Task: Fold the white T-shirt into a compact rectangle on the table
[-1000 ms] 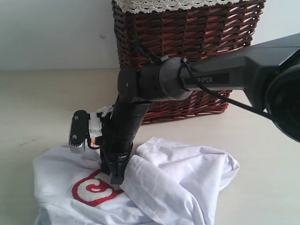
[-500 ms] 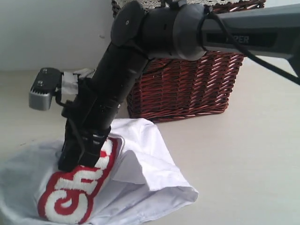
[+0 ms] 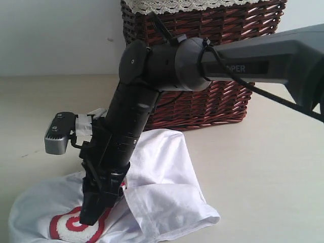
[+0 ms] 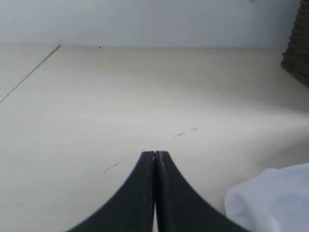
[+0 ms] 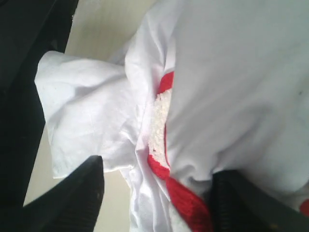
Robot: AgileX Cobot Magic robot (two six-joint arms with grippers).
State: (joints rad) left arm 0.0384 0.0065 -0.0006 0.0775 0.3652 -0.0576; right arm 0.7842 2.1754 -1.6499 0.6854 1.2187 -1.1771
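Right pincer [image 5: 160,194] reopened, straddling white T-shirt [image 5: 231,92]

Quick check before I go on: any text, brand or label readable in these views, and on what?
"PER", the end of a pale brand word on the right arm; its start is hidden.
Red-outlined lettering on the white T-shirt: only a curl shows, not readable.
No other text in view.

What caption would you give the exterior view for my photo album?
The right hand hangs open over the crumpled T-shirt on the table, a wicker basket behind.
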